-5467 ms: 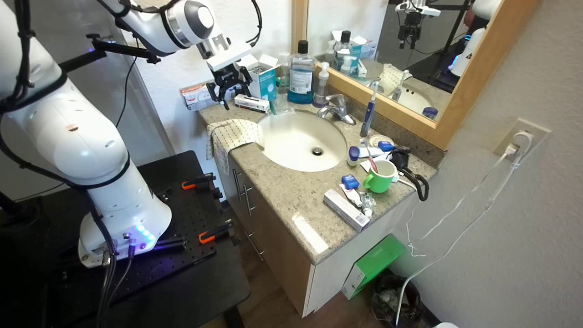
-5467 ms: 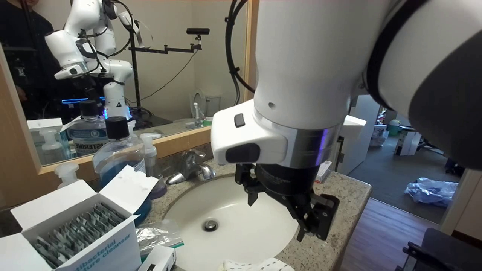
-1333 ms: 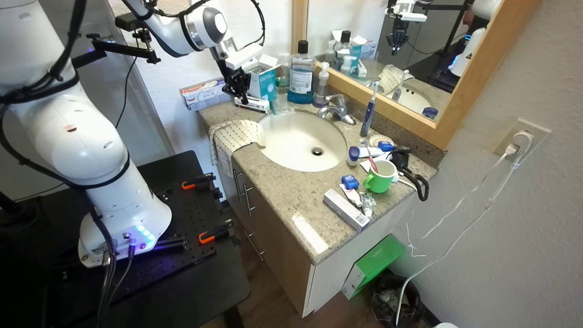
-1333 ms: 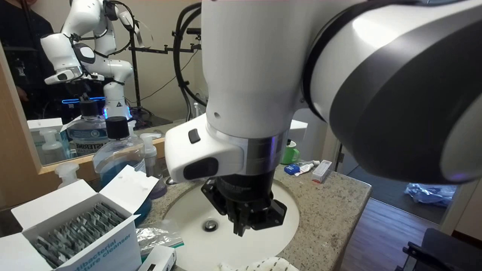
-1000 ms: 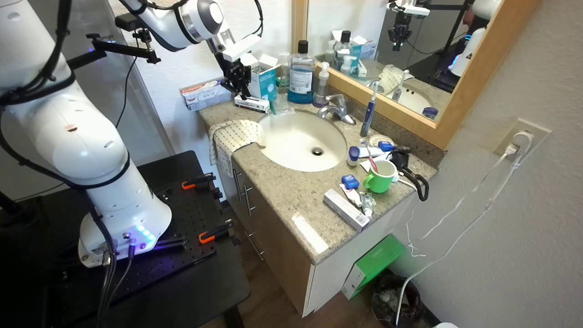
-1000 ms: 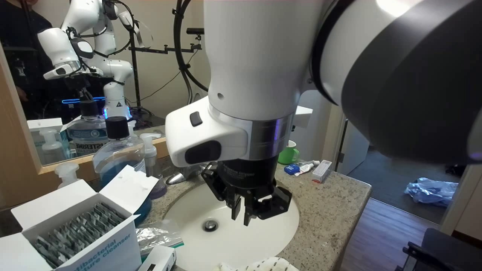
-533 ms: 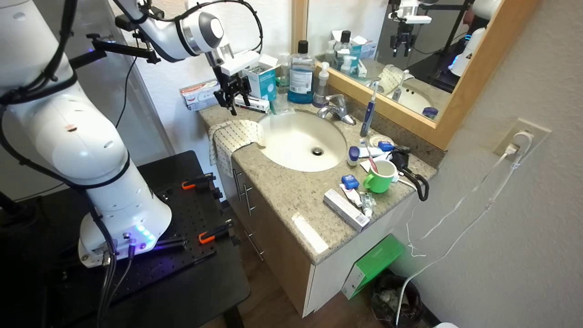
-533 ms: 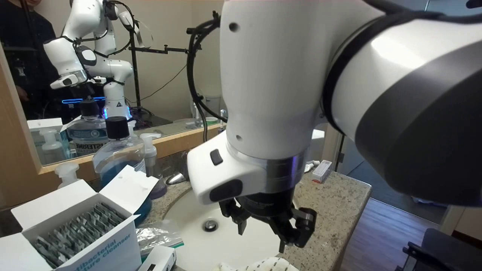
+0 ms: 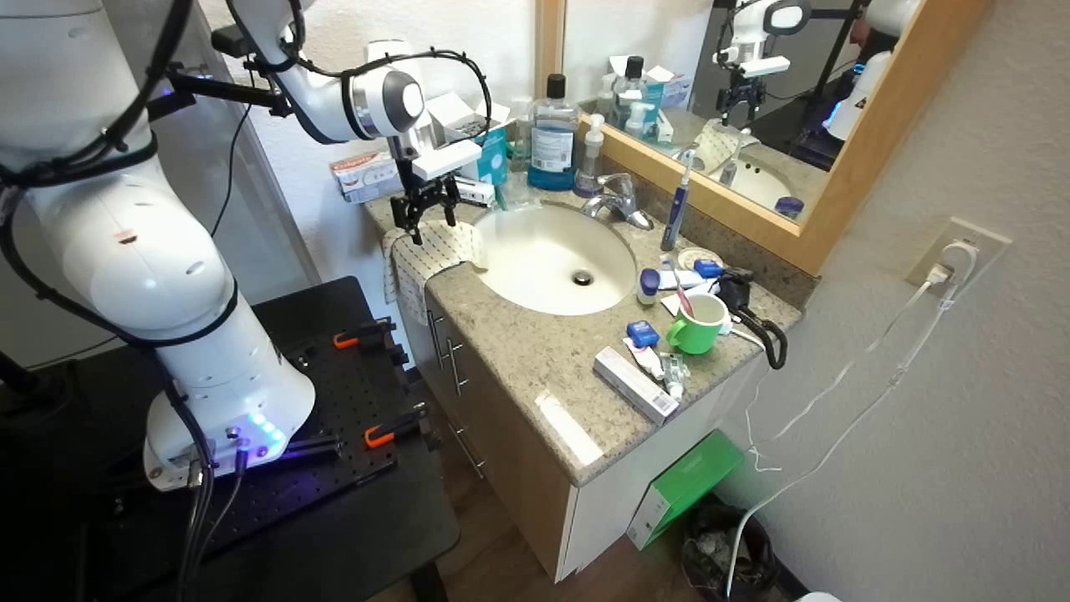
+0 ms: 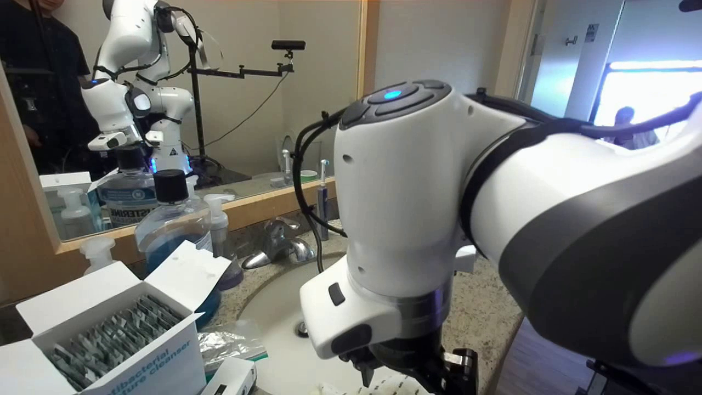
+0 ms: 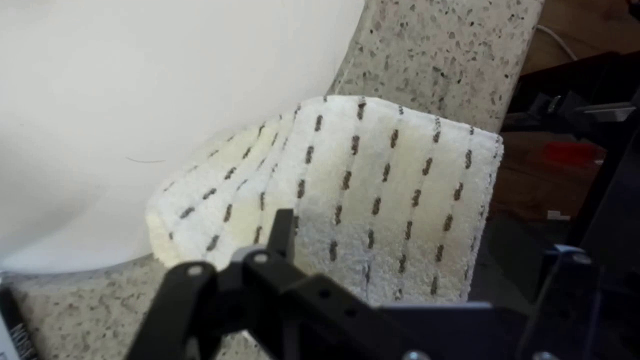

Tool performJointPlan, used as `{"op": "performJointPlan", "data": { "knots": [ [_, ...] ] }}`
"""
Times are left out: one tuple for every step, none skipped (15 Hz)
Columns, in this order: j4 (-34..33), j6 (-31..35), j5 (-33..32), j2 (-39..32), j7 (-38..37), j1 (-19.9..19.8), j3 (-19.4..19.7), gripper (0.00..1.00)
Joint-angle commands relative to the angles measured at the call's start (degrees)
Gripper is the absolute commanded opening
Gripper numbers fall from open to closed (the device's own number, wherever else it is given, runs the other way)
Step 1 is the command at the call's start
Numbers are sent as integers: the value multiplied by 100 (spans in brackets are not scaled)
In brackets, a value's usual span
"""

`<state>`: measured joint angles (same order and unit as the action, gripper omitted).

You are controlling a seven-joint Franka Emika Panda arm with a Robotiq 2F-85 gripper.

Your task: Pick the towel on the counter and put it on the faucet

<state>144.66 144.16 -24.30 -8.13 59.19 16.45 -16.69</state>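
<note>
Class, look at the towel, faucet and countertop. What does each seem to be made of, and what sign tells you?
Towel: soft, matte terry cloth, probably cotton; the wrist view shows fuzzy pile.
Faucet: likely chromed metal, polished; it is silvery with bright highlights in an exterior view.
Countertop: stone or a stone-look composite, apparently smooth; mixed flecks show, but the look cannot settle which.

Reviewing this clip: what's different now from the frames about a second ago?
The gripper has come down over the towel, sitting lower in both exterior views, and its jaws have stayed wide open. Nothing has been taken hold of or let go. The towel, faucet and mug look unmoved.
</note>
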Motion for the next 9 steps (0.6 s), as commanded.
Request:
{"op": "performJointPlan", "data": {
  "knots": [
    [-165,124,98,-326,301,-123,-19,100],
    [-203,116,84,-394,335,-137,-22,100],
    [-240,95,83,-443,360,-149,-26,90],
    [-276,84,84,-487,380,-161,-30,72],
    [-322,69,32,-539,438,-162,-25,66],
    [-373,36,36,-593,457,-165,-28,56],
    [-419,15,19,-637,465,-161,-27,49],
    [-464,1,6,-682,477,-155,-21,42],
    [-503,0,19,-725,506,-158,-25,34]
  ]
}}
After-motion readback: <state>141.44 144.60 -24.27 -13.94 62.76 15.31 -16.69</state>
